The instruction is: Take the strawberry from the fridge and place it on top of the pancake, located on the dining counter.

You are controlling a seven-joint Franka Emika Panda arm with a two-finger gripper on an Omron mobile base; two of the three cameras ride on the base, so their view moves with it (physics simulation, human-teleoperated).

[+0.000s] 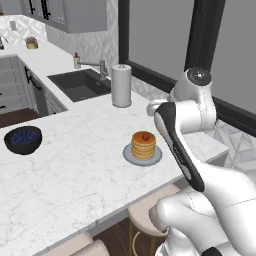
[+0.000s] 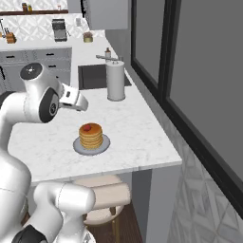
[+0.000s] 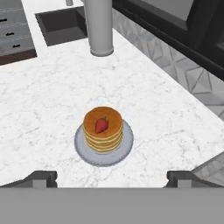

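Where the white marble counter (image 1: 60, 165) runs out toward the window, a short stack of pancakes (image 1: 143, 145) sits on a small grey plate (image 1: 131, 156), and a red strawberry (image 1: 145, 136) lies on top of the stack, roughly at its middle. From the right base view the same strawberry (image 2: 87, 127) shows as a small red spot on the top pancake (image 2: 90, 135), slightly toward the arm's side. In the hand view the berry (image 3: 101, 125) rests on the golden top of the stack (image 3: 103, 129), with the plate (image 3: 124, 148) ringing it below.

The gripper (image 3: 112, 177) hangs above the plate, well clear of the stack, and its two dark fingertips (image 3: 41, 177) stand far apart at the bottom corners of the hand view, with nothing between them. In the base views the hand points out from the arm's wrist over the counter, apart from the food.

A dark bowl of blueberries (image 1: 23, 139) stands well to the left of the pancakes. A tall grey paper towel roll (image 1: 121, 85) stands upright near the back edge, beside a dark sink (image 1: 80, 85) with a metal tap (image 1: 92, 64). A pale round stool (image 2: 102, 197) is tucked under the counter's near edge.
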